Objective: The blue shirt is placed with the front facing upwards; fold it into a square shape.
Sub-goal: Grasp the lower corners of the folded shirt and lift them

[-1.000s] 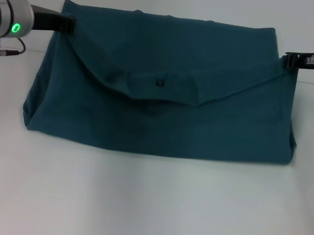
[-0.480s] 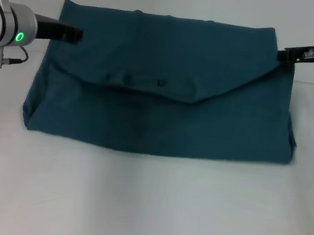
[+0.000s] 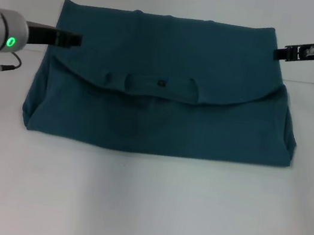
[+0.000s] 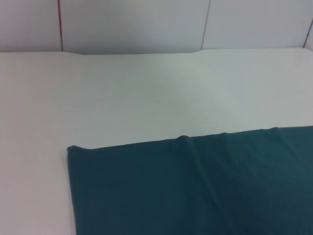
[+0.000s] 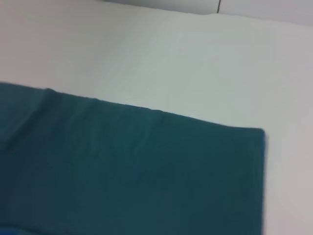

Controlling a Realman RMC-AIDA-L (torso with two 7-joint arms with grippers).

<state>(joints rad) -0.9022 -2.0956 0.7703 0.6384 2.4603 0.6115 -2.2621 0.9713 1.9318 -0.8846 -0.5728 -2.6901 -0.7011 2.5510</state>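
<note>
looking down from the head view, we see the blue shirt point(image 3: 165, 85) lying mid-table as a wide rectangle, collar flap folded down over its middle. our left gripper point(image 3: 67, 39) hovers at its left edge and our right gripper point(image 3: 281, 53) just off its far right corner; the right one is released, but we cannot tell whether the left is released or clenched. next, we judge, both should take matching edges evenly. both wrist views show only flat teal cloth on the white table point(image 4: 146, 98).

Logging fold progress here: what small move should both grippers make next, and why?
Probably draw both clear outward. The blue shirt lies folded on the table, collar flap down; the left gripper and right gripper sit at its far corners, apparently holding nothing.
</note>
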